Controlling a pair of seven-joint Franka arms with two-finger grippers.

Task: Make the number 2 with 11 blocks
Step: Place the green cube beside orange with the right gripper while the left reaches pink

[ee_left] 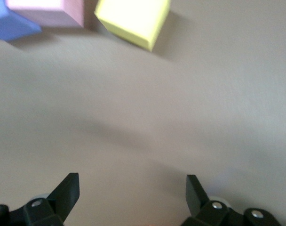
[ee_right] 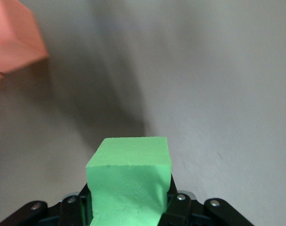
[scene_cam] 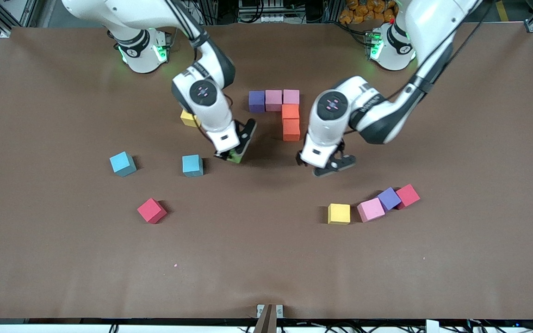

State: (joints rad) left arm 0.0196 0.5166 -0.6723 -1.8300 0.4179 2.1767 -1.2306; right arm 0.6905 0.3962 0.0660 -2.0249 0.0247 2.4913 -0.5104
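On the brown desk (scene_cam: pixel 266 259), going from the right arm's end toward the left arm's: a light blue cube (scene_cam: pixel 122 163) and a red cube (scene_cam: pixel 151 210) lie well apart from the right pincer (scene_cam: pixel 232 155), out toward that arm's end of the desk. A second light blue cube (scene_cam: pixel 192 165) sits just beside this pincer, and a yellow cube (scene_cam: pixel 189 118) shows partly hidden by the arm above it. The right pincer is clenched on a green cube (ee_right: pixel 130 181), held above the desk surface.

Between the two pincers lies the started number 2 (scene_cam: pixel 278 111): a purple cube (scene_cam: pixel 257 101) and two pink cubes (scene_cam: pixel 282 98) in a row, then two orange cubes (scene_cam: pixel 291 122) edge to edge running toward the front camera from the row's end. It is farther from the front camera than either pincer.

The left pincer (scene_cam: pixel 333 164) hangs released, fingers spread wide, over bare desk. Nearer to the front camera than this pincer lie another yellow cube (scene_cam: pixel 338 213), then a pink cube (scene_cam: pixel 370 209), a purple cube (scene_cam: pixel 389 198) and a red cube (scene_cam: pixel 407 195) touching in a slanted line.
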